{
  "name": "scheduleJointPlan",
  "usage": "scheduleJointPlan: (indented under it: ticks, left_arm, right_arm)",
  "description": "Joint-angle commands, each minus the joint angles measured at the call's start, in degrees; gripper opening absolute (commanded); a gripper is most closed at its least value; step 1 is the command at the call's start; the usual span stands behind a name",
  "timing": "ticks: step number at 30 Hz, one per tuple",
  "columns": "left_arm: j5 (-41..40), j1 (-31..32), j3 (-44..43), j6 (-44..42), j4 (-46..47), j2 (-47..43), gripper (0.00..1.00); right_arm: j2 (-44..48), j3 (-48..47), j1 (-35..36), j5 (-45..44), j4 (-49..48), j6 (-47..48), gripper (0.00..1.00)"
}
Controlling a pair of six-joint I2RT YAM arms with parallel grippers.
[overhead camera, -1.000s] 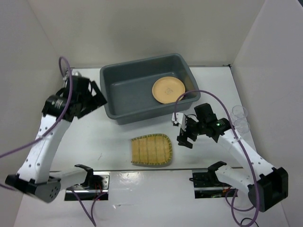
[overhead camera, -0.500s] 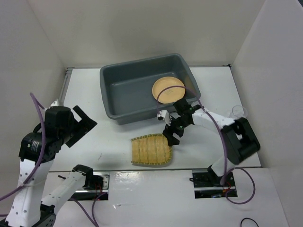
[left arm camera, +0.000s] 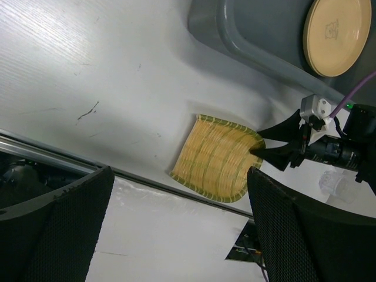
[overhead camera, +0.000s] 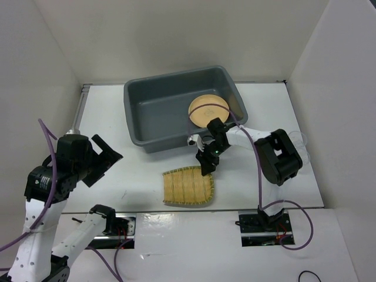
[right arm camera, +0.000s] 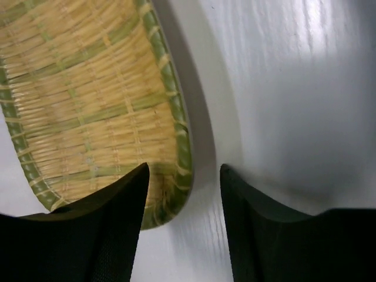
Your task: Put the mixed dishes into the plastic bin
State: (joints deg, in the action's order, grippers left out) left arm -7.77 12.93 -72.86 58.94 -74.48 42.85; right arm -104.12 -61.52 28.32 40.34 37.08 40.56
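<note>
Light falls evenly from above, bright and soft on the white table (overhead camera: pixel 147 170); the plastic bin (overhead camera: pixel 134 117) and the bamboo tray (overhead camera: pixel 187 188) cast only faint, diffuse shadows; a glossy sheen streaks the table's near edge; in each wrist view the dark fingers (left arm camera: pixel 53 229) loom blurred in the foreground, while the tray's weave is sharp; a soft shadow hugs its rim.

The white worktop (overhead camera: pixel 135 170) carries a dark-grey plastic bin (overhead camera: pixel 158 111) towards its far side. A woven bamboo tray (overhead camera: pixel 188 187) lies flat on the worktop nearer the front, well apart from the bin. Clear plastic cups (left arm camera: pixel 333 182) stand by the right edge. A few thin dark scratch marks (left arm camera: pixel 88 110) show on the bare surface left of the tray.
</note>
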Motion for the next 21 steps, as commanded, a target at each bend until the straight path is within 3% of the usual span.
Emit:
scheduleJointPlan:
  ticks: [1, 6, 9, 15, 16, 19, 21]
  left_arm:
    - [0.83, -0.36, 0.97, 1.18, 0.03, -0.05, 1.00]
    - [0.83, -0.36, 1.49, 1.18, 0.03, -0.05, 1.00]
    - [0.83, -0.36, 2.02, 1.18, 0.03, -0.05, 1.00]
    - [0.83, -0.36, 3.07, 1.18, 0.03, -0.58, 1.00]
    - [0.83, -0.36, 3.60, 1.18, 0.03, -0.58, 1.00]
    - [0.83, -0.36, 4.13, 0.65, 0.03, -0.58, 1.00]
    - [0.83, -0.36, 4.13, 0.65, 0.03, -0.58, 1.00]
  right_arm:
    - [-3.72, -0.97, 1.39, 0.09, 4.92, 3.03, 0.52]
    - [-3.12, -0.97, 2.62, -2.72, 6.85, 4.70, 0.12]
    - [2.49, 0.25, 2.62, -2.02, 8.79, 7.52, 0.03]
    - [15.85, -6.58, 2.62, 2.11, 22.48, 14.53, 0.00]
    - [16.48, -8.34, 2.62, 3.77, 29.12, 17.25, 0.00]
    - [17.54, -16.16, 1.40, 5.54, 36.55, 21.66, 0.00]
    - [18.67, -21.79, 0.87, 5.54, 37.36, 18.43, 0.00]
